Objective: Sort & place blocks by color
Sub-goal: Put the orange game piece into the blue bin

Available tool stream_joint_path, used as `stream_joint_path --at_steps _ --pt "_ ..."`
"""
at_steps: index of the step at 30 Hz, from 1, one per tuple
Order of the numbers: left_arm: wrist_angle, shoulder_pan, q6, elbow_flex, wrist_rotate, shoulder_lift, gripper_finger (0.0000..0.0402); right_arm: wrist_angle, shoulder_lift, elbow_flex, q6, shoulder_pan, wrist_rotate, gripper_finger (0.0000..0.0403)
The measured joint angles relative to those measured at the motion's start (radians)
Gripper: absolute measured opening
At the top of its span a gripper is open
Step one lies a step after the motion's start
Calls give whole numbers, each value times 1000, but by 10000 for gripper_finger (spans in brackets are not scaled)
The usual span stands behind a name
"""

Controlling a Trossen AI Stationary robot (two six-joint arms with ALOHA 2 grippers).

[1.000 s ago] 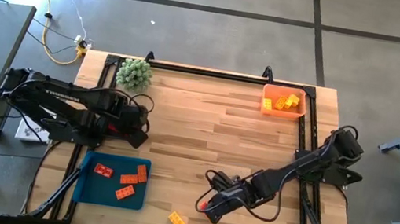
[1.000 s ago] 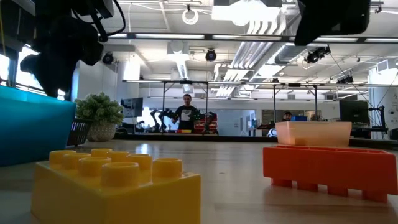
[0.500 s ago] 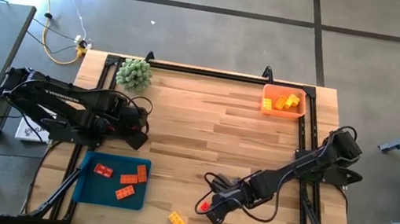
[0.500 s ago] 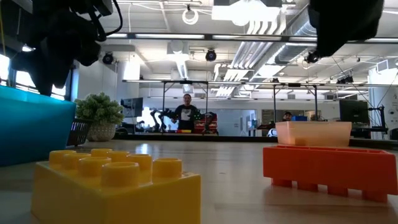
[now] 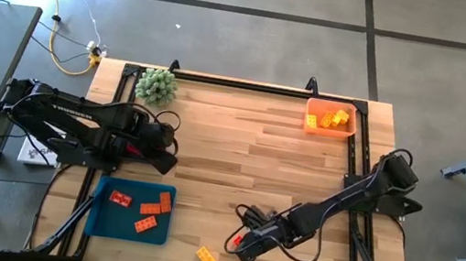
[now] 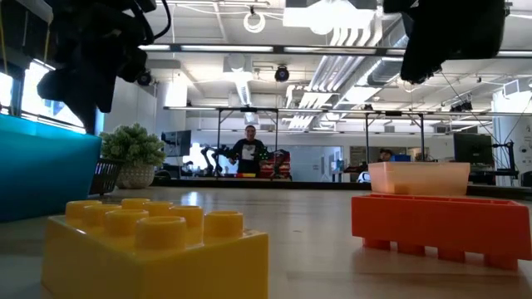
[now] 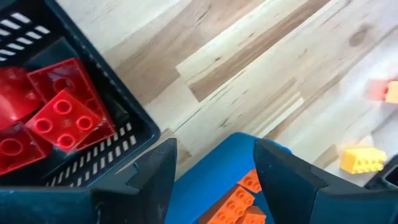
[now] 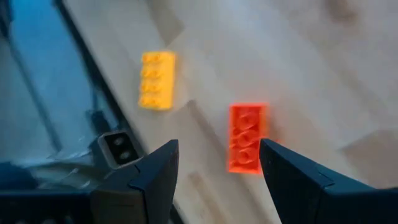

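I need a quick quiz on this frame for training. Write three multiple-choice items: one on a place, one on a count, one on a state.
1. Where does the loose yellow brick lie?
A. in the blue tray
B. on the bare table near the front edge
C. in the orange bin

2. How many orange-red bricks lie in the blue tray?
A. four
B. one
C. six

3. How is the right gripper?
A. shut on a yellow brick
B. open above the orange-red brick
C. resting in the orange bin

Key: 1 B, the high view shows it on bare wood; 2 A, four show in the tray; 3 B, the right wrist view shows spread fingers, brick between, untouched.
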Motion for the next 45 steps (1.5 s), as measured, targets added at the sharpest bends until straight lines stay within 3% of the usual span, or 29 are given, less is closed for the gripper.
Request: stream_joint_path --at_steps 4,18,33,37,42,45 --pt "19 0 -4 0 18 0 202 74 42 0 -9 8 -64 211" --pt "26 0 -1 0 12 0 202 51 153 0 -5 19 -4 211" --pt "26 0 -3 0 10 0 202 51 240 2 19 24 -45 209" --pt "27 0 -4 0 11 0 202 31 246 5 52 24 -36 181" --pt "60 0 -23 0 12 0 202 6 246 6 89 25 -5 113" --pt "100 0 -12 0 14 0 202 4 247 6 89 19 -12 108"
